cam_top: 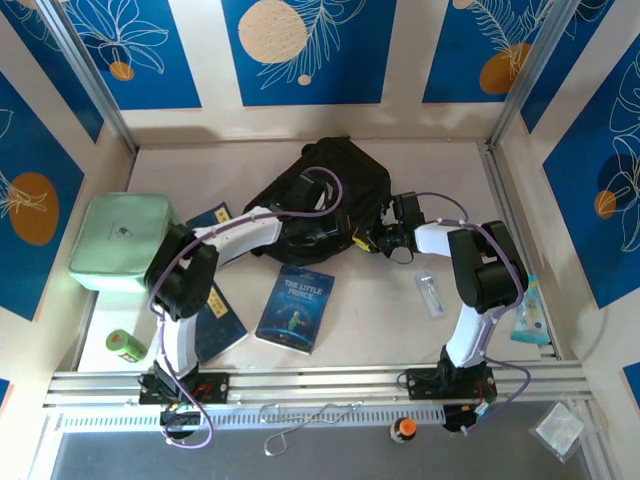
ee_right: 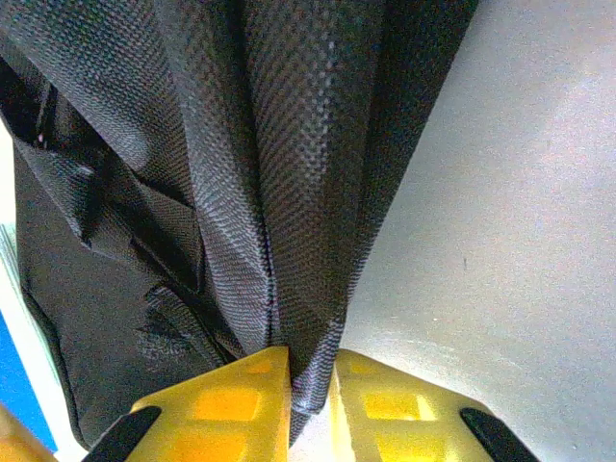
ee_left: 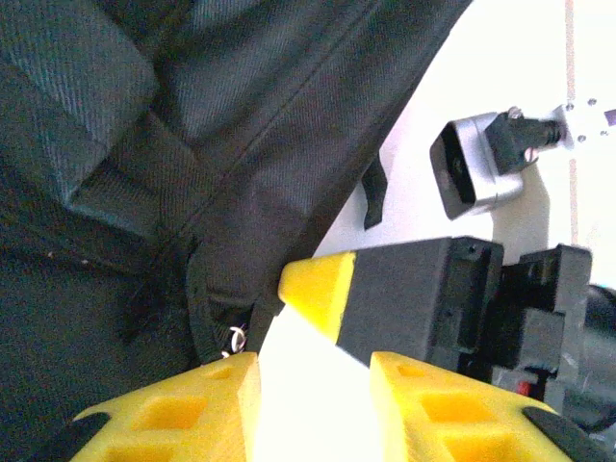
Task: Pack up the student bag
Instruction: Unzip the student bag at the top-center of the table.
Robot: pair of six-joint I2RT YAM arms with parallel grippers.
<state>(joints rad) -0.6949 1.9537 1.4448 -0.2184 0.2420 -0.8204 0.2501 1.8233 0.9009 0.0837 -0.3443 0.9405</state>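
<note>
Top external view: we are seeing the student bag (cam_top: 320,190) lying at the far middle of the table (cam_top: 375,320), between both arms. Our right gripper (ee_right: 310,371) is pinching a fold of its black fabric. Our left gripper (ee_left: 313,385) is holding its fingers spread just beside the bag's edge.

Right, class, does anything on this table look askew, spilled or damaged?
The student bag lies crumpled at the far middle, a fold of its fabric pinched in the right hand. The left hand is open beside it. Nothing looks spilled.
</note>
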